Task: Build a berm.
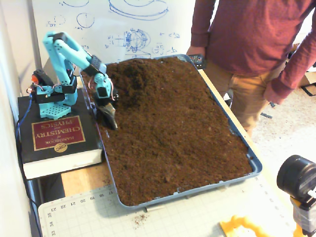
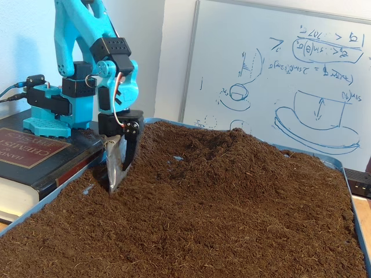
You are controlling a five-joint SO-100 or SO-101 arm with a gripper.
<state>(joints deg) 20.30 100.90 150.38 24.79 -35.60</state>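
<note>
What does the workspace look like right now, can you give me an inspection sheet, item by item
Surface: blue tray filled with loose brown soil, on a wooden table.
Job's things: berm heaped at the tray's far end; soil elsewhere nearly level.
Clutter: chemistry handbook under the arm's base; cutting mat; yellow part at the bottom edge.
Gripper: gripper tip down in the soil by the tray's left wall in both fixed views; open or shut, cannot tell.
Cables: wires at the arm's base.
Surroundings: whiteboard; person standing beside the tray; camera.

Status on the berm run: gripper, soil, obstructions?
Gripper tip down in the soil by the tray edge; open or shut unclear. Berm heaped at the whiteboard end. Person stands beside the tray, not touching.
</note>
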